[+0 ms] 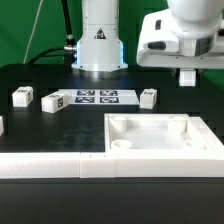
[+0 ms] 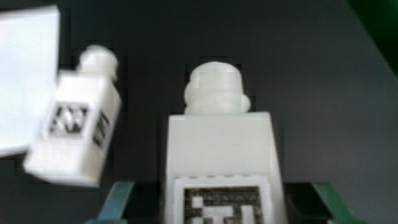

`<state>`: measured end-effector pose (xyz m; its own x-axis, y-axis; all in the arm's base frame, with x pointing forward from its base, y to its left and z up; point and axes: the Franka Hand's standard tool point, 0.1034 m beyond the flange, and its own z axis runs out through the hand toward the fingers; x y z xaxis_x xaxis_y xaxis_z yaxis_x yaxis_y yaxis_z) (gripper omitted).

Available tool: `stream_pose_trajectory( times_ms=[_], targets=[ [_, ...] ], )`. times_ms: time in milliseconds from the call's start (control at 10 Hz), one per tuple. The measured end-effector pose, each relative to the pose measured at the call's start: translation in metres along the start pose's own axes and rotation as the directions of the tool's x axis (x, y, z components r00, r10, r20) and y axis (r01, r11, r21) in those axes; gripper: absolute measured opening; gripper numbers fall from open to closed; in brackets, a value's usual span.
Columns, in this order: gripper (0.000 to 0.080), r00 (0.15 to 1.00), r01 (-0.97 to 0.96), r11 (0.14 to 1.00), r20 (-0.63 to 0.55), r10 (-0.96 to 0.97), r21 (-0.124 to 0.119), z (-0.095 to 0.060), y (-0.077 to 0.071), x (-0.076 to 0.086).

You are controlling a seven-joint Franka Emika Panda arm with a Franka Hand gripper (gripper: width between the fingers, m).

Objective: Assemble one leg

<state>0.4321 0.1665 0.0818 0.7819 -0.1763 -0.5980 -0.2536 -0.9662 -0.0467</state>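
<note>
Partly closed, the gripper (image 2: 221,208), at two o'clock in the exterior view, held the leg (image 2: 219,150); a second leg (image 2: 79,125) lay just beside. I feared an off-centre grip could twist one and nudge the other.

black table (image 1: 40,125) before a green backdrop (image 1: 20,25).

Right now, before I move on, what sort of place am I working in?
Probably a robotics lab bench: a robot arm mounted at a black table, the marker board, and a green curtain behind.
</note>
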Motion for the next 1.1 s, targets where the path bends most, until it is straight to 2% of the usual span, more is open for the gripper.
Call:
stream_pose_trajectory(
  times_ms=[100,300,500,600,700,800,900,1000,1100],
  targets=[
    [0.0287,0.997,0.008,1.0,-0.078,-0.008,0.006,-0.002,0.002,-0.001],
    [0.0287,0.961,0.072,0.997,-0.266,-0.077,-0.03,-0.037,0.024,0.011],
    [0.0287,0.909,0.11,0.993,-0.401,-0.118,-0.044,-0.062,0.032,0.019],
    [0.0287,0.855,0.127,0.991,-0.502,-0.132,-0.044,-0.076,0.029,0.03],
    [0.0287,0.805,0.13,0.991,-0.58,-0.123,-0.03,-0.077,0.026,0.032],
    [0.0287,0.72,0.144,0.99,-0.685,-0.113,-0.012,-0.078,0.022,0.033],
    [0.0287,0.671,0.16,0.987,-0.732,-0.117,-0.012,-0.074,0.02,0.03],
    [0.0287,0.619,0.18,0.984,-0.775,-0.126,-0.016,-0.075,0.017,0.035],
    [0.0287,0.531,0.211,0.977,-0.835,-0.141,-0.031,-0.079,0.015,0.051]
  ],
)
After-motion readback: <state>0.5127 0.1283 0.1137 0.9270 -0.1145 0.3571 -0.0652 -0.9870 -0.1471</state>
